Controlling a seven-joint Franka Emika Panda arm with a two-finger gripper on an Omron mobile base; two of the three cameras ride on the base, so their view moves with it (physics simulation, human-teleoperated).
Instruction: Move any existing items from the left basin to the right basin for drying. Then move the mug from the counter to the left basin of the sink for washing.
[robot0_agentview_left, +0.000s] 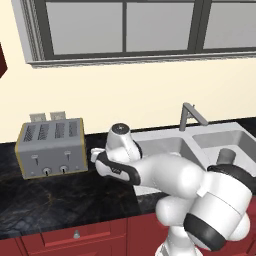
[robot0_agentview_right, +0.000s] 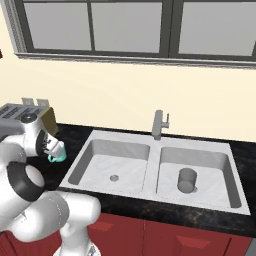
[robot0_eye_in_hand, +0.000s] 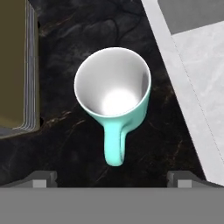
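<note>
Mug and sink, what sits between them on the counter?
Nothing: in the hand view, bare black counter separates the mug from the sink rim.

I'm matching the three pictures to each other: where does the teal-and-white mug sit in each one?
Left base view: the mug is hidden behind the arm, between toaster and sink.
Right base view: mug at left, a teal bit past the arm, left of the sink.
Hand view: mug at centre, seen from above, handle toward the open pincer.
Shared landmark: the toaster beside the mug.
</note>
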